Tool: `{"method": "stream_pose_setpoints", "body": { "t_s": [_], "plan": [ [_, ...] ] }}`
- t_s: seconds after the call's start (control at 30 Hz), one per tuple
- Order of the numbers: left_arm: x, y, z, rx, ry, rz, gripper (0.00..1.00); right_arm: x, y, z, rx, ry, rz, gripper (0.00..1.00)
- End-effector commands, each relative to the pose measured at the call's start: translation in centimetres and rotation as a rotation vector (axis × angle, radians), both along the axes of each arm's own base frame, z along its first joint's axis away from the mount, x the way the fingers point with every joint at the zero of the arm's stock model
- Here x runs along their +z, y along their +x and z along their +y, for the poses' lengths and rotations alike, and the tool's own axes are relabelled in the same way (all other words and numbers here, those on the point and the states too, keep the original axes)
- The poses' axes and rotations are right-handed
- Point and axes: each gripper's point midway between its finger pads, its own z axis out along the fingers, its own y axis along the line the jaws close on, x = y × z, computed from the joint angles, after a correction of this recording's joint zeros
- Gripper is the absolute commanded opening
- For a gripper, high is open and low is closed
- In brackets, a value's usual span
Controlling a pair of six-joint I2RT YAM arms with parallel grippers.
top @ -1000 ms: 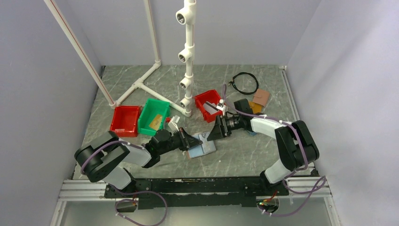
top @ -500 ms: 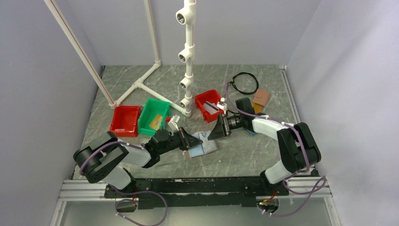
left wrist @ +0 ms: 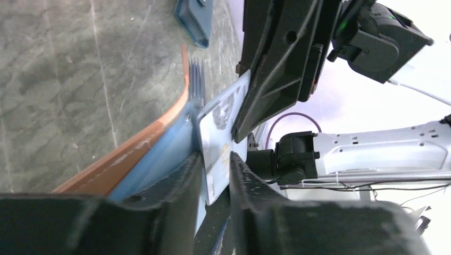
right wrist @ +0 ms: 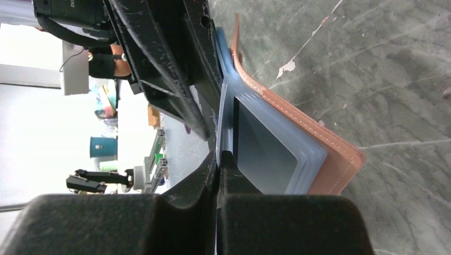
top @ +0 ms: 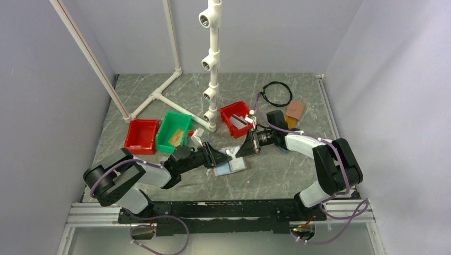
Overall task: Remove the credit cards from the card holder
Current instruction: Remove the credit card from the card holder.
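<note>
Right gripper (right wrist: 217,157) clamps one end of the grey-white card (left wrist: 223,122) by the card holder (right wrist: 332,151); left gripper (left wrist: 215,166), jaws slightly apart, straddles the other end.

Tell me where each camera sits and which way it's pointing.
Top external: fixed high behind the robot, looking down at the table; the left arm and right arm show, meeting over the card holder.
Left wrist: low over the table, looking along its own left fingers at a pale card, which the right fingers pinch.
Right wrist: low, facing the opposite way; right fingers shut on that card's edge, left fingers beyond.
Both wrist views share the card holder and the pale card.
</note>
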Motion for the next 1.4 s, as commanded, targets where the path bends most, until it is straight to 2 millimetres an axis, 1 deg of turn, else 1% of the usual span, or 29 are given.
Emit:
{"method": "stream_pose_setpoints", "body": {
  "t_s": [0.0,0.03,0.07,0.1,0.27,0.43,0.5,0.6,0.73,0.77,0.83,0.9,0.93,0.97,1.0,1.07,1.13,1.2,1.3,1.33,1.37],
  "plan": [
    [3.5,0.3,-0.8,-0.021,-0.109,-0.093,0.37,2.4,-0.5,0.3,0.055,0.090,-0.062,0.00],
    [3.5,0.1,-0.7,-0.022,-0.112,-0.094,0.47,2.7,-0.6,0.3,0.059,0.103,-0.047,0.00],
    [3.6,0.1,-0.7,-0.026,-0.115,-0.100,0.50,3.0,-0.7,0.3,0.066,0.120,-0.050,0.00],
    [3.6,0.0,-0.7,-0.031,-0.116,-0.105,0.51,3.3,-0.8,0.3,0.072,0.129,-0.049,0.00],
    [3.6,0.0,-0.9,-0.037,-0.110,-0.099,0.51,4.6,-1.3,0.2,0.096,0.171,-0.056,0.00],
    [3.8,0.1,-1.2,-0.044,-0.127,-0.094,0.47,5.1,-1.6,0.1,0.102,0.186,-0.053,0.00],
    [4.1,0.2,-1.4,-0.050,-0.140,-0.093,0.44,4.9,-1.6,0.1,0.102,0.184,-0.046,0.00],
    [4.7,0.1,-1.9,-0.068,-0.168,-0.104,0.32,4.5,-1.8,0.4,0.106,0.175,-0.035,0.00],
    [5.4,0.1,-2.2,-0.083,-0.193,-0.122,0.22,4.0,-1.8,0.5,0.108,0.158,-0.030,0.00],
    [5.7,0.1,-2.2,-0.084,-0.197,-0.130,0.16,3.9,-1.7,0.5,0.105,0.155,-0.031,0.00],
    [5.7,0.0,-2.0,-0.081,-0.192,-0.137,0.00,3.8,-1.7,0.6,0.101,0.150,-0.033,0.00],
    [5.6,0.0,-1.7,-0.073,-0.183,-0.147,0.00,3.7,-1.3,0.6,0.094,0.138,-0.039,0.00],
    [5.5,-0.1,-1.5,-0.069,-0.178,-0.151,0.00,3.5,-1.2,0.5,0.090,0.132,-0.045,0.04],
    [5.3,-0.1,-1.2,-0.061,-0.168,-0.153,0.00,3.4,-1.0,0.4,0.085,0.127,-0.046,0.14],
    [5.1,-0.2,-1.0,-0.054,-0.158,-0.154,0.00,3.3,-0.8,0.3,0.082,0.124,-0.053,0.20],
    [4.6,-0.2,-0.3,-0.040,-0.132,-0.156,0.00,3.1,-0.5,0.0,0.081,0.121,-0.090,0.26],
    [4.4,-0.5,0.3,-0.039,-0.112,-0.163,0.00,3.0,-0.6,-0.2,0.090,0.121,-0.108,0.26],
    [4.2,-0.7,0.7,-0.047,-0.097,-0.169,0.00,3.0,-0.7,-0.4,0.104,0.127,-0.146,0.22],
    [4.1,-1.0,1.4,-0.055,-0.072,-0.182,0.00,3.4,-0.9,-0.8,0.143,0.171,-0.198,0.20],
    [4.0,-1.0,1.6,-0.057,-0.059,-0.187,0.00,3.6,-0.9,-1.0,0.147,0.179,-0.211,0.23],
    [4.0,-1.1,1.8,-0.060,-0.045,-0.193,0.00,3.7,-1.0,-1.2,0.152,0.187,-0.226,0.28]
  ]
}}
